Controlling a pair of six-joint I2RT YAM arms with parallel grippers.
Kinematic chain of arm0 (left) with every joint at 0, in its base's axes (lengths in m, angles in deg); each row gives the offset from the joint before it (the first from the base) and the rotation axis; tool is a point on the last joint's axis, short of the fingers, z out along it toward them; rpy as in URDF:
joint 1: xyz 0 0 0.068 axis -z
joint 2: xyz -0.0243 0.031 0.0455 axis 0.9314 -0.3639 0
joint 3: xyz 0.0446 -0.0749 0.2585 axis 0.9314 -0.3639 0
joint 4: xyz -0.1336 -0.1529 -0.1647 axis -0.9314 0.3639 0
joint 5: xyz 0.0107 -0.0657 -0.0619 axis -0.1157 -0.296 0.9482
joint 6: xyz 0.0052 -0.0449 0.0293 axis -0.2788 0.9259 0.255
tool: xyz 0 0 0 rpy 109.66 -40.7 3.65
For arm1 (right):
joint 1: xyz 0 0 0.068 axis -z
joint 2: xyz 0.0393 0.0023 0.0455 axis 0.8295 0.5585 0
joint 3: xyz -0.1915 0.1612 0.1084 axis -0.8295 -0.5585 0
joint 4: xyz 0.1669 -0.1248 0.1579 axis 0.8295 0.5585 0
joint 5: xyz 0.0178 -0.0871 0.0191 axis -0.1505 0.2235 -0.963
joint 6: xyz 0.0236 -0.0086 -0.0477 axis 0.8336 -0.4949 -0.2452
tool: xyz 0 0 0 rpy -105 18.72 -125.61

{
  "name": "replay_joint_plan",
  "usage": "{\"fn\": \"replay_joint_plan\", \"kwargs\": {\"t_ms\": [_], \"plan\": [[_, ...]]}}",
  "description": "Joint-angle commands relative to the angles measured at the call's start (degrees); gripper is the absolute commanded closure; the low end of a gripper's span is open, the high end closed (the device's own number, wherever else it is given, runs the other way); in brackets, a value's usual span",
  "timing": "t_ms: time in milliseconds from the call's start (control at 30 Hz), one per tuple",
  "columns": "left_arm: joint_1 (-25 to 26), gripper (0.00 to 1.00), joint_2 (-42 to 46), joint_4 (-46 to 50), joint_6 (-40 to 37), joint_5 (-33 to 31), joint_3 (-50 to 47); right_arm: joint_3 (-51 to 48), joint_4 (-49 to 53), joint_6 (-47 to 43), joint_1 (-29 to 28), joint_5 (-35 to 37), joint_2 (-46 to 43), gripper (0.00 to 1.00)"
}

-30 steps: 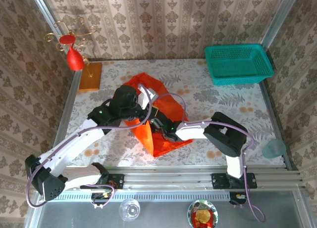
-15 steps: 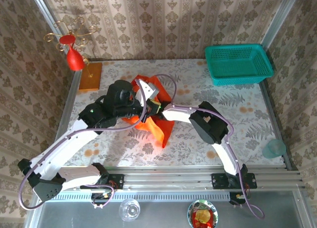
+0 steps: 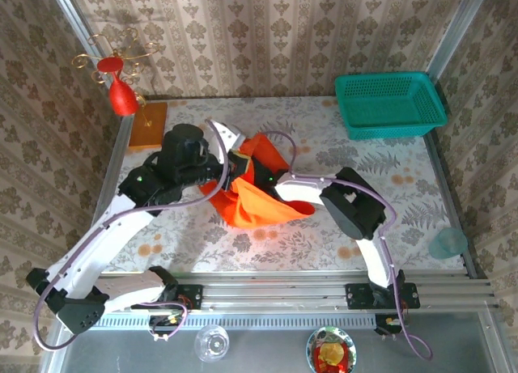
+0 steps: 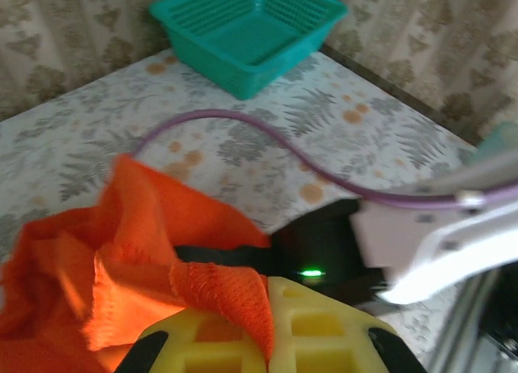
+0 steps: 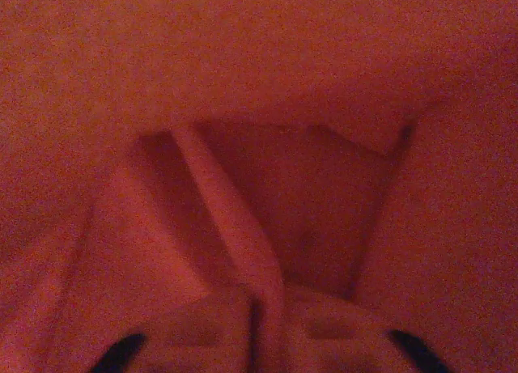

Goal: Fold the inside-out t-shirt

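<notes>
— None of the folding looks done yet, I'd say. The inside-out t-shirt (image 3: 267, 205) is a crumpled heap in the middle of the surface (image 3: 210, 239), bunched up between the two arms. It shows no flat panel and no straight crease, and I can't make out the sleeves.

— So what is left?

— Nearly all of it, by my reckoning. The cloth needs spreading flat, then folding over itself. The teal basket (image 3: 390, 103) stands well apart at the far right corner and plays no part here.

— How are the arms set?

— The left arm (image 3: 105, 243) sweeps up from the near left corner, with its wrist turned in toward the centre over the heap's upper left edge. The right arm (image 3: 356, 215) rises from its base at the near right and doubles back at the elbow. Its forearm points left and its end is tucked into the cloth.

— And the jaws?

— In the left wrist view the yellow fingers (image 4: 324, 324) are pressed together with a rough edge of the shirt (image 4: 162, 227) nipped between them, so the left jaws are closed on it. In the right wrist view red cloth (image 5: 259, 82) lies close over everything. The fingers (image 5: 202, 328) leave only a slit, and a ridge of fabric runs down into it. I read that as the right jaws gripping the shirt too.

— Any risk?

— With both grips this close together, the bundle may stay bunched rather than open out.
</notes>
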Motion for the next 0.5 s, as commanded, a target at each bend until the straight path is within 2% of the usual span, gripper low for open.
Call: {"fn": "replay_joint_plan", "kwargs": {"t_ms": [0,100,267,333,467], "plan": [[-3.6,1.00,-0.6,-2.8,2.4,-2.5,-2.9,-7.7,4.6,2.1,0.0,0.4,-7.4,0.98],[-8.1,1.00,-2.4,-4.7,3.6,-3.3,-5.9,-11.8,4.1,2.3,-0.1,0.0,-14.8,1.00],[-14.9,1.00,-6.3,-11.8,3.8,-3.6,-13.7,-14.9,5.3,0.0,-0.4,-4.5,-27.0,1.00],[-18.9,1.00,-8.8,-14.9,4.6,-1.7,-16.9,-15.6,5.5,-0.8,-0.6,-6.5,-31.7,1.00],[-23.1,1.00,-13.9,-20.2,7.1,2.5,-20.9,-15.7,5.8,-1.6,-0.7,-9.6,-41.4,1.00]]}}
